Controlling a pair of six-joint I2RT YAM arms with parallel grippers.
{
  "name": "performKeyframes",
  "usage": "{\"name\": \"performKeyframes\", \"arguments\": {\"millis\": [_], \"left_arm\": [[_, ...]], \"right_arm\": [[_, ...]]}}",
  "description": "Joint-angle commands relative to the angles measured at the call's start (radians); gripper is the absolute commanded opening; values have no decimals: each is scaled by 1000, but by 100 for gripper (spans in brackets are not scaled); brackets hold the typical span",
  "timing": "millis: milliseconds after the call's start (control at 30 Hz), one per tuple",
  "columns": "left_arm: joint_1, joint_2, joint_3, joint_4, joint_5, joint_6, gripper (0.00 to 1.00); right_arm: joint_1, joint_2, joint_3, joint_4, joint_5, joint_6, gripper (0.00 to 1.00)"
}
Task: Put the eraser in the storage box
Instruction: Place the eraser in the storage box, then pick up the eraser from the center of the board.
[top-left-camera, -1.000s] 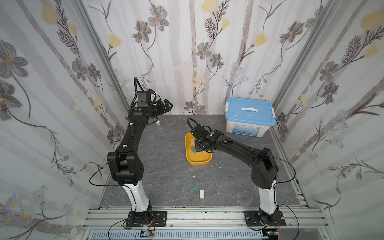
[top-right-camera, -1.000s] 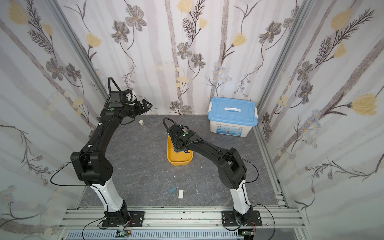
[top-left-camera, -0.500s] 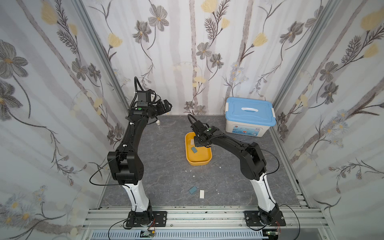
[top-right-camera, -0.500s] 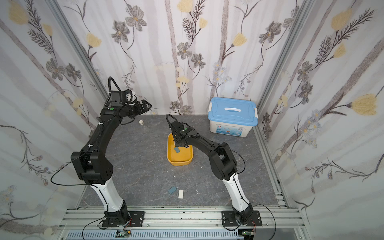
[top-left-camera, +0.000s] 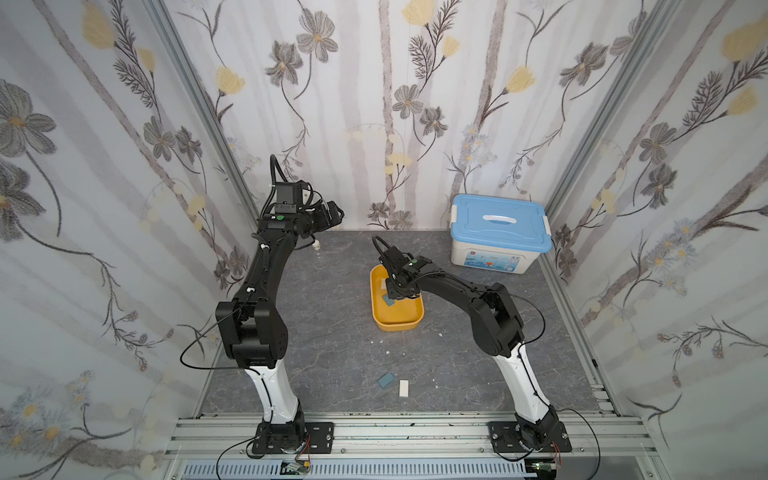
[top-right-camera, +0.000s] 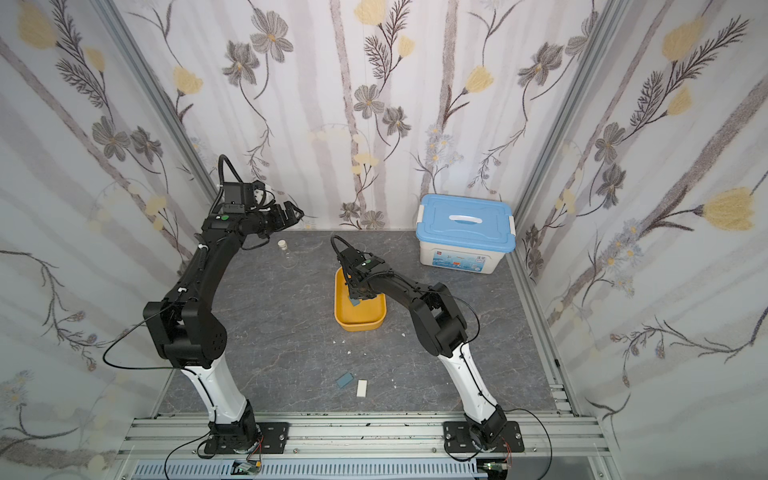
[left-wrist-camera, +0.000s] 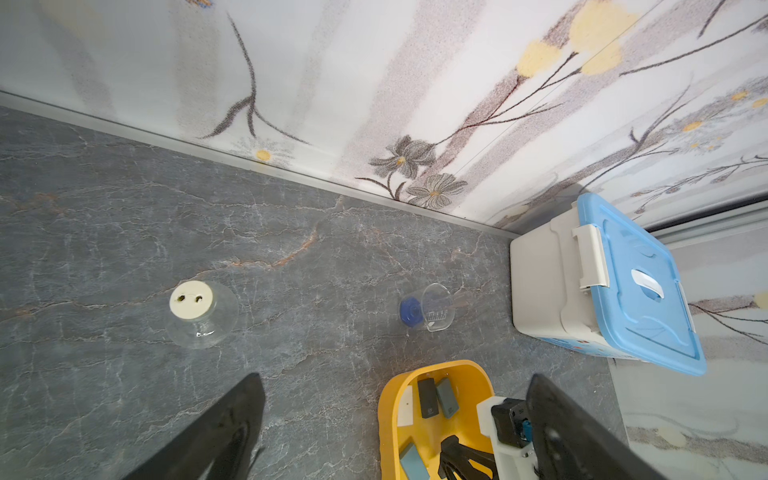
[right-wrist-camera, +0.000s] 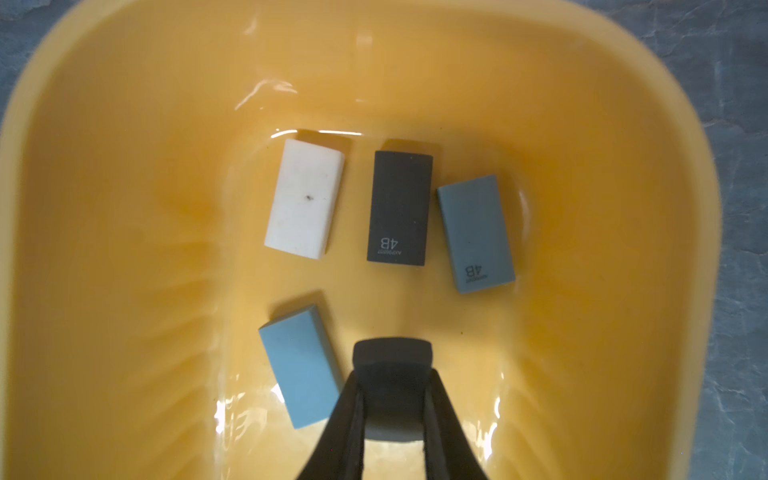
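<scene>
Past second: the right pincer (right-wrist-camera: 392, 374) has stayed low inside the yellow storage box (right-wrist-camera: 124, 166), still clamped on a dark grey eraser (right-wrist-camera: 392, 353) at lower centre of its wrist view, so release looks due; the left pincer (left-wrist-camera: 395, 378) gapes wide, empty.

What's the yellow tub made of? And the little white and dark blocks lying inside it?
The yellow tub looks like smooth, glossy plastic: light glints off its walls and floor. The white block and the dark block look like matte rubber, probably erasers: no shine, softly rounded edges, and the dark one is printed 4B.
</scene>
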Motion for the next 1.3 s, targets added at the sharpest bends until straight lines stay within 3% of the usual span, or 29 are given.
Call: {"name": "performKeyframes", "arguments": {"millis": [0,233,500,667,900,1033,1267], "left_arm": [[0,2,9,11,-5,23,100],[0,7,9,9,-5,25,100],[0,5,13,3,-7,30,100],[0,4,11,2,-2,30,100],[1,0,11,2,-1,30,100],[0,-5,12,8,8,26,100],[0,-22,5,2,10,25,100]], "right_arm": [[-1,14,13,19,-13,-5,21],[-6,46,50,9,-19,-5,23],[-6,44,62,7,-18,-4,44],[-3,35,62,2,-16,1,48],[75,-118,49,-21,97,-8,60],[180,-266,-105,-35,147,56,66],[372,-468,-474,-37,67,332,68]]}}
